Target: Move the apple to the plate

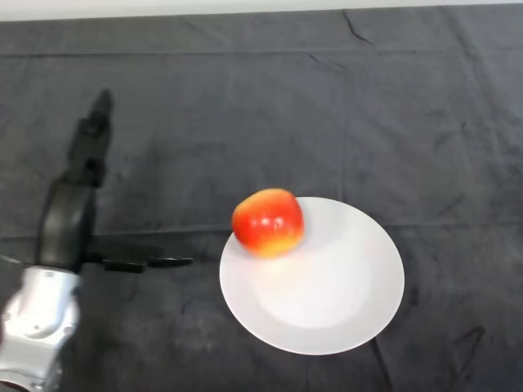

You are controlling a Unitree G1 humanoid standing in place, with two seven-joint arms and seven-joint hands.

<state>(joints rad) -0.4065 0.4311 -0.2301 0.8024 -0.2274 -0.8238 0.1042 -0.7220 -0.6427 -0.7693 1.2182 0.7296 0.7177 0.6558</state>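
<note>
A red and yellow apple (268, 221) rests on the upper left rim of a white plate (327, 294) that lies on the dark cloth. My left hand (69, 216) is at the left of the view, well apart from the apple. Its fingers (91, 135) stretch straight toward the far side of the table, and its thumb (147, 263) points right toward the plate. The hand is open and holds nothing.
Dark, slightly creased cloth (327, 106) covers the whole table. A pale strip of the table's far edge (245, 6) shows along the top of the view.
</note>
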